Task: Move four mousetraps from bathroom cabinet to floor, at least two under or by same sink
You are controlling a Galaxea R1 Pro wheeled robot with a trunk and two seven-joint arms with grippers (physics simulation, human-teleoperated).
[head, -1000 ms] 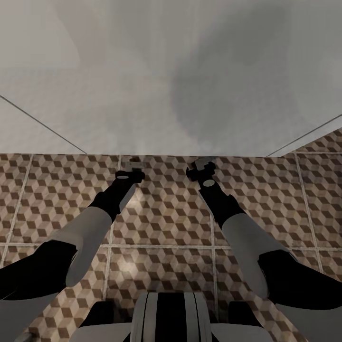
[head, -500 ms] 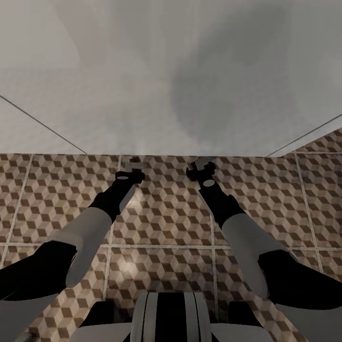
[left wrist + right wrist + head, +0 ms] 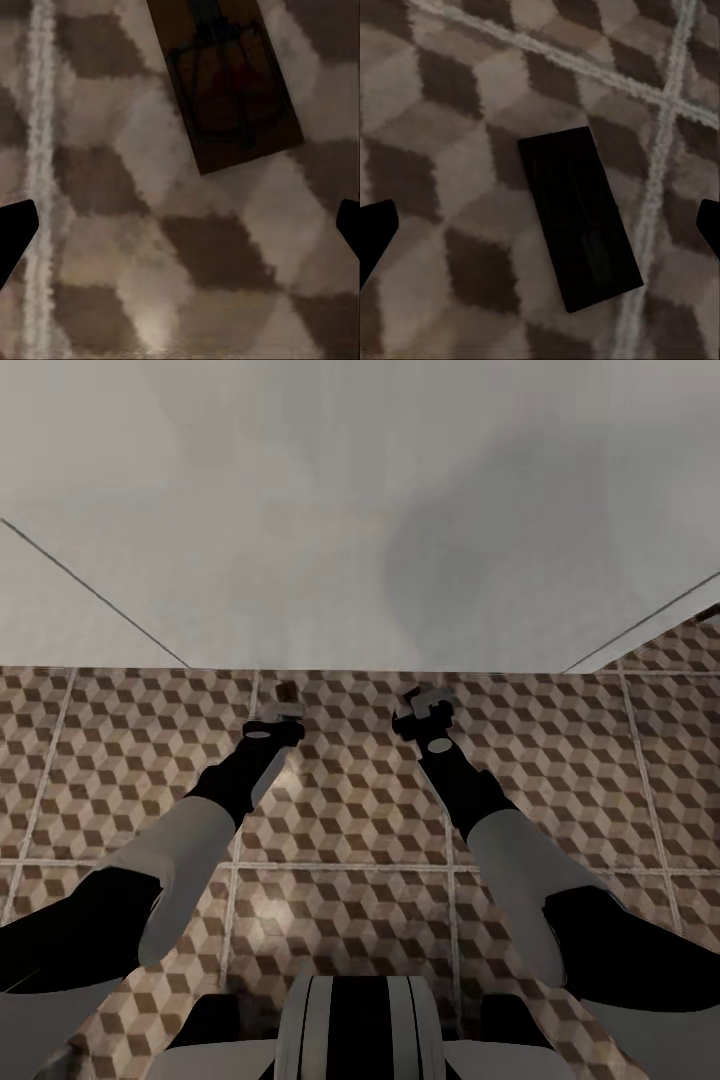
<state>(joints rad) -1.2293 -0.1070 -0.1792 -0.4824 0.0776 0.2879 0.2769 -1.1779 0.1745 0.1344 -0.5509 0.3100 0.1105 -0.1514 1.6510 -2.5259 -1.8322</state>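
One mousetrap point(image 3: 229, 82), a brown board with dark wire, lies flat on the cube-patterned bathroom floor point(image 3: 350, 810) below my left gripper point(image 3: 180, 232). That gripper is open and holds nothing. In the head view the same mousetrap point(image 3: 287, 690) shows as a small brown patch just beyond the left gripper point(image 3: 275, 712), at the foot of a broad white surface point(image 3: 330, 540). A second mousetrap point(image 3: 581, 217), dark in shadow, lies flat on the tiles under my right gripper point(image 3: 540, 232), whose fingers stand wide apart and empty. The right gripper point(image 3: 425, 705) hangs low over the floor.
The white surface fills the upper half of the head view and overhangs the tiles; I cannot tell whether it is the vanity. Pale grout lines point(image 3: 235, 865) cross the floor. My trunk point(image 3: 350, 1030) sits at the near edge.
The head view has shifted a little, so the white surface's edge sits higher in the picture and the small brown mousetrap beyond the left gripper has come into sight. Both arms look still.
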